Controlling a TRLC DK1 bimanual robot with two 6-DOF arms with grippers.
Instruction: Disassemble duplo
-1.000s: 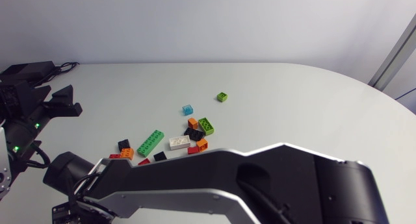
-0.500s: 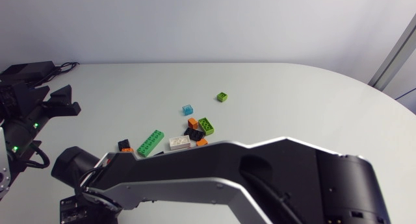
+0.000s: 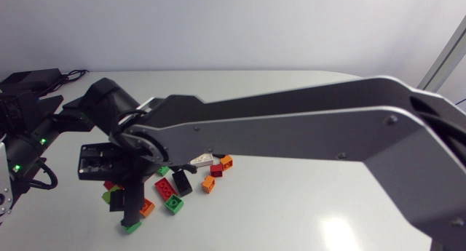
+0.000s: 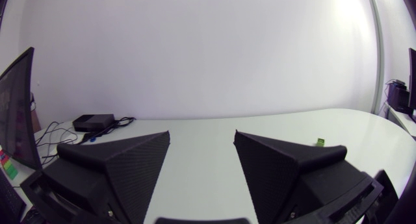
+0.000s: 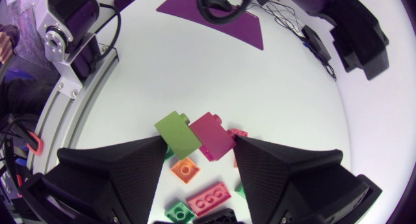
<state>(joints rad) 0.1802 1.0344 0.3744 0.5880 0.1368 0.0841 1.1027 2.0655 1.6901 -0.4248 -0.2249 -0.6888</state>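
Right gripper (image 5: 198, 149): jaws apart, holding two joined bricks, low over the duplo bricks (image 3: 166, 187). Green brick (image 5: 177, 133) touches dark-red brick (image 5: 214, 134) just ahead, between the fingertips. Keep hold of both. Left gripper (image 4: 201, 152): apart, empty; you likely need it to brace.

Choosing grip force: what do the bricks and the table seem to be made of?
Bricks: probably hard moulded plastic; solid bright colours, crisp edges, round studs, slight gloss.
Table: smooth white top with a faint sheen, perhaps laminate or coated board; the look leaves the core open.
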